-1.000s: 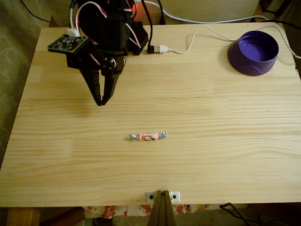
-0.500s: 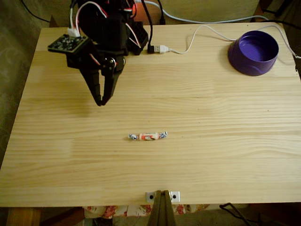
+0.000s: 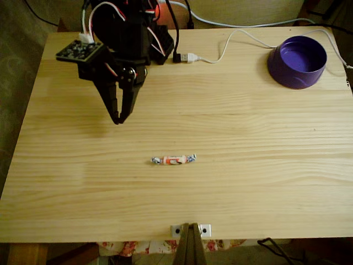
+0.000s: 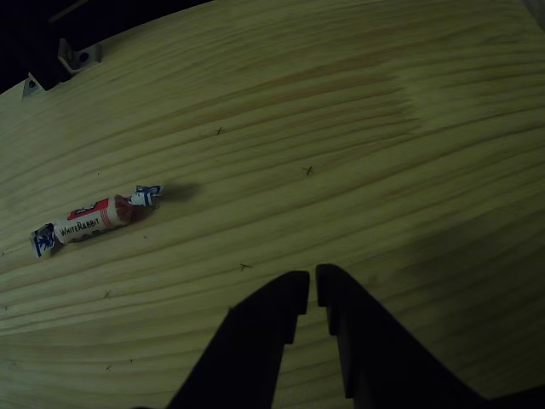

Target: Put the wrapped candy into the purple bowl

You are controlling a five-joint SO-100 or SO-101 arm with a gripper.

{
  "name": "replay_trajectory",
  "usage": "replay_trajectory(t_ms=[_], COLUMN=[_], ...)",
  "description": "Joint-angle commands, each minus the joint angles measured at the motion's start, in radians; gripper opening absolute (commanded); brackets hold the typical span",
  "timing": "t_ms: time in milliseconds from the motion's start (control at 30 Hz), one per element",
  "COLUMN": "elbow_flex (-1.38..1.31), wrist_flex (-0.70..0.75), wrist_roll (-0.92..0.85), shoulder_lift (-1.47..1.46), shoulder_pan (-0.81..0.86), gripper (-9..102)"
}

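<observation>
1. The wrapped candy (image 3: 174, 159) lies flat on the bare wooden tabletop (image 3: 265, 165), roughly midway between the left and right edges in the fixed view and nearer the front edge than the back. Its long axis runs about parallel to the front edge.

2. The purple bowl (image 3: 297, 62) sits upright in the back right corner of the tabletop, well apart from the candy, with nothing visible inside it.

3. The gripper (image 3: 117, 119) hangs over the back left part of the tabletop, tips pointing down, well apart from the candy. Its jaws are nearly together, with only a thin slit between the tips in the other view (image 4: 312, 290), and they hold nothing.

4. The candy looks very light, so a sideways nudge would probably slide or spin it on the smooth wood.

5. The middle section, with its white-and-red printed wrapper (image 4: 89, 223), appears to be the firm part. The twisted ends (image 4: 146, 196) look thin and crinkly and would likely crumple or slip out of a pinch.

6. The better hold is probably across the short width of the middle, with the jaws opened wider first and one fingertip set down on each long side.

7. The glossy wrapper may be slippery, so a centred squeeze seems safer than one near either twist.

8. A white cable (image 3: 231, 41) lies along the back edge, near the bowl.
</observation>
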Motion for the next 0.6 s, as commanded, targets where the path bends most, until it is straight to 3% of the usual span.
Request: replay_trajectory(t_ms=[0,233,567], elbow_flex=[-0.015,-0.015,-0.014], wrist_flex=[0.005,0.005,-0.012], wrist_roll=[0.000,-0.026,-0.060], shoulder_lift=[0.009,0.009,0.006], shoulder_pan=[0.006,-0.018,0.032], gripper=[0,5,0])
